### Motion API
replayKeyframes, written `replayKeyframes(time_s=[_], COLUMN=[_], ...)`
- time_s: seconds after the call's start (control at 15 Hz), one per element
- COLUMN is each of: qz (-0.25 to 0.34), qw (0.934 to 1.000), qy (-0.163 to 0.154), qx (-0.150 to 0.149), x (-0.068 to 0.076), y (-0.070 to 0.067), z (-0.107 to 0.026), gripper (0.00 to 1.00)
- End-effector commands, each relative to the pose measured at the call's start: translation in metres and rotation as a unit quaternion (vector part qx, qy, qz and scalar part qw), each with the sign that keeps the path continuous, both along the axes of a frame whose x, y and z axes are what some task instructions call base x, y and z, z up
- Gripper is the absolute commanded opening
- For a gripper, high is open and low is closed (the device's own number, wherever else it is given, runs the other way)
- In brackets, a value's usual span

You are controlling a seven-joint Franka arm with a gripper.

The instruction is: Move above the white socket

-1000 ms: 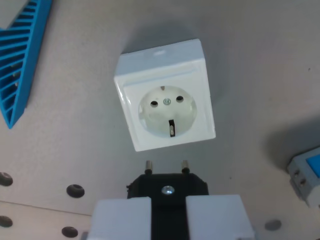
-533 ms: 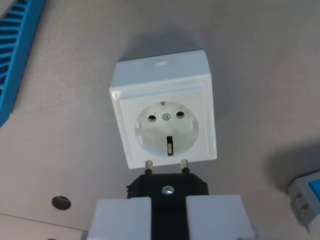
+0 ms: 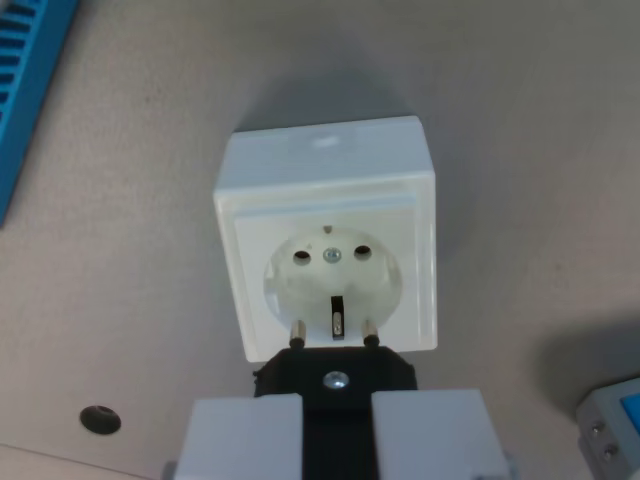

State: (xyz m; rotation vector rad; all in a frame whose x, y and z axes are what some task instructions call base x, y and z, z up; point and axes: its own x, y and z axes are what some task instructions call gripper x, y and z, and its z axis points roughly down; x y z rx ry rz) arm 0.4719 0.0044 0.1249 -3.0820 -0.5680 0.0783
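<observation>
Socket (image 3: 327, 260), the white one, had slid down the wrist view over the last second until its lower edge met the pins of the black plug (image 3: 335, 372), meaning the camera had travelled toward it. The gripper (image 3: 336, 425) was clamped on that plug, so alignment above the socket looked nearly finished.

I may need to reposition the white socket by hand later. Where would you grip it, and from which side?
Grip the white socket across its flat left and right side walls, coming from above. It is a square box lying face up, and those walls are parallel and free; the gripper with its black plug crowds the near edge.
</observation>
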Motion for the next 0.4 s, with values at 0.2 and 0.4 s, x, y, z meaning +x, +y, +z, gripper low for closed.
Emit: replayKeyframes(time_s=[0.2,0.4], qz=[0.031,0.026], qw=[0.9982,0.9983], qy=[-0.052,-0.052], qx=[0.001,0.001], x=[-0.0048,-0.0052], y=[-0.0045,-0.0046], z=[-0.0099,-0.0117], gripper=[0.0,0.0])
